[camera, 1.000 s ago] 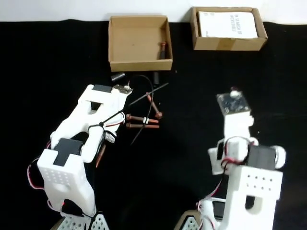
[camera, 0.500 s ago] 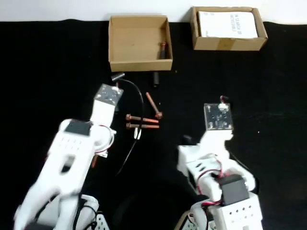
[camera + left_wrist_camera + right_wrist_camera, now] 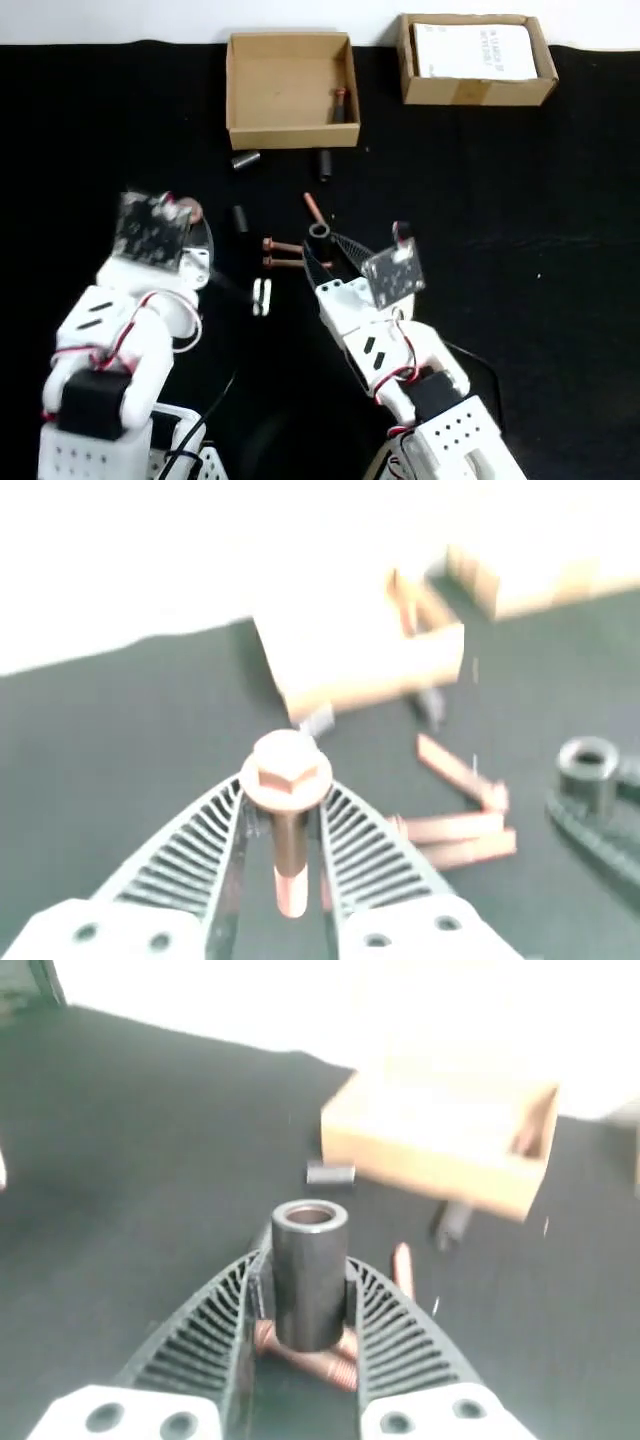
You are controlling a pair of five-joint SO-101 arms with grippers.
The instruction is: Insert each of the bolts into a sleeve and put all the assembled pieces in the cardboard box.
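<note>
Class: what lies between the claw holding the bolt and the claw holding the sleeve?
High view: a loose sleeve lies between the left claw and right claw; two bolts lie just off that line.

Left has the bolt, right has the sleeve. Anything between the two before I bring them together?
Nothing visible blocks the way. The bolt in the left gripper faces the sleeve in the right gripper across open space; a spare sleeve and two spare bolts lie on the table between them, apparently lower.
</note>
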